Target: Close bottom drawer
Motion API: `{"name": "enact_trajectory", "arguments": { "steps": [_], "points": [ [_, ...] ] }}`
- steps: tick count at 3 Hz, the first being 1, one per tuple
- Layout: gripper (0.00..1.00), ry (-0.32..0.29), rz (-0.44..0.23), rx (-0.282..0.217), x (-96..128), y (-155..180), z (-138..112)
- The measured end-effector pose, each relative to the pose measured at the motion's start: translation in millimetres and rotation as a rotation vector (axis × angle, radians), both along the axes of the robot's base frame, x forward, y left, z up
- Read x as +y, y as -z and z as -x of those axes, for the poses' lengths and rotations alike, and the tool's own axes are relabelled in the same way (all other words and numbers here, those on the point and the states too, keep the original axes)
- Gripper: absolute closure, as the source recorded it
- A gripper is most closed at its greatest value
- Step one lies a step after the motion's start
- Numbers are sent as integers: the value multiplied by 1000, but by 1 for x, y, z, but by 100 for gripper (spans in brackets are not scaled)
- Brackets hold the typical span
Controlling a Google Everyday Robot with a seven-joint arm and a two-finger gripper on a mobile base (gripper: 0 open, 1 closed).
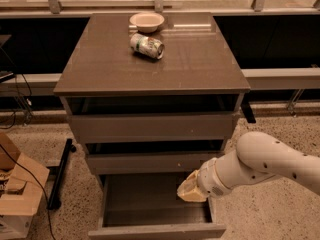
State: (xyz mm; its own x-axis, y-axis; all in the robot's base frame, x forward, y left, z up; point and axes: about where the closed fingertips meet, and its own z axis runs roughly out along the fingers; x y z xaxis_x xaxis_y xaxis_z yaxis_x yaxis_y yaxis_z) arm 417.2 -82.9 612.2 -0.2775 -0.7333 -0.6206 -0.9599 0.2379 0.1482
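Note:
The bottom drawer (155, 231) is the lowest of three grey-brown drawers and stands pulled far out, its empty grey tray (145, 199) open to view. My gripper (189, 191) comes in from the right on a white arm (270, 161). Its pale tip hangs over the right side of the tray, just below the middle drawer (150, 162) and behind the bottom drawer's front panel.
The top drawer (150, 126) sits slightly out. A pale bowl (147, 21) and a tipped can (147, 46) lie on the cabinet top (100, 69). A cardboard box (17, 194) and cables are on the floor at left, with a black bar (61, 171) beside the cabinet.

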Motion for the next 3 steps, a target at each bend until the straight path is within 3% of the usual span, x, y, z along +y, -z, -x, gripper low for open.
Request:
{"name": "enact_trajectory", "arguments": {
  "steps": [1, 3],
  "points": [
    [100, 0, 0, -1, 0, 0, 0],
    [100, 18, 38, 37, 14, 78, 6]
  ]
}}
